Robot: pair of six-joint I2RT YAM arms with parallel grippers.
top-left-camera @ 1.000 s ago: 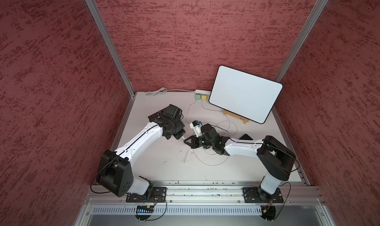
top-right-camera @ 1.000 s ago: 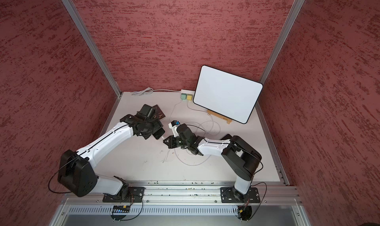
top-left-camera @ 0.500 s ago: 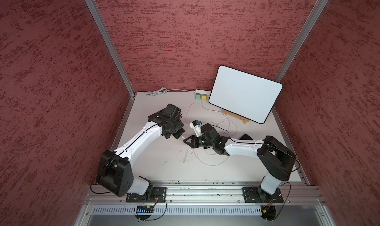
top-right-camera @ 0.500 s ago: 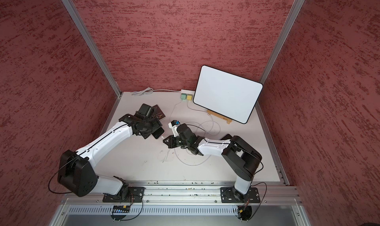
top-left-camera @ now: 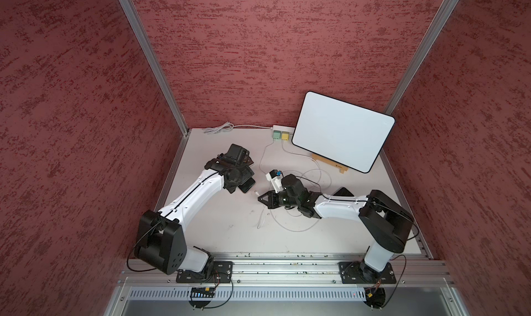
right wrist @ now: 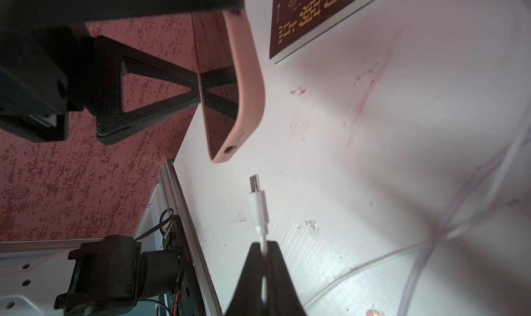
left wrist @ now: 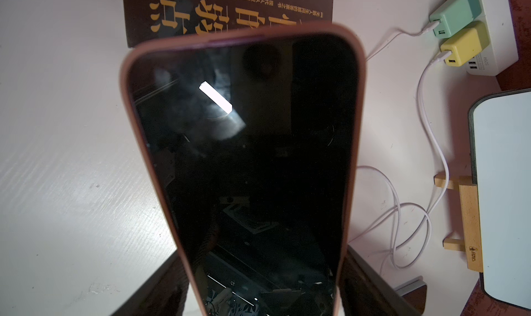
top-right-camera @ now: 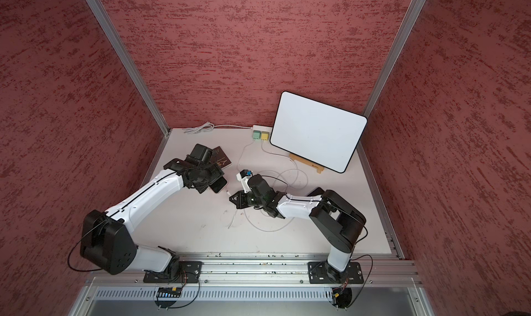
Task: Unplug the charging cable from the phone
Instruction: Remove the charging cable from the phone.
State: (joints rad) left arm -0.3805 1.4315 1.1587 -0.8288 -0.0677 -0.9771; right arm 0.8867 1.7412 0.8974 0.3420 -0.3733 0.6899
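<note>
Already the charging cable (right wrist: 260, 224) is out of the phone (right wrist: 247, 84): its plug (right wrist: 256, 202) hangs just short of the port (right wrist: 229, 150) in the phone's end, with a clear gap between the metal tip and the opening, and it points roughly toward it. The right gripper (right wrist: 263, 250) is pinched tight on the white cord right behind the plug, so the plug sticks out past its fingertips. The left gripper (left wrist: 265, 285) is clamped across the phone's long sides, holding it tilted above the table (top-left-camera: 230, 237), dark screen toward the wrist camera, pink case showing round the edge. In both top views the two grippers face each other near the table's middle, close but apart. A dark book (left wrist: 230, 10) lies beyond the phone, and loose loops of white cable lie on the table beside the right arm
</note>
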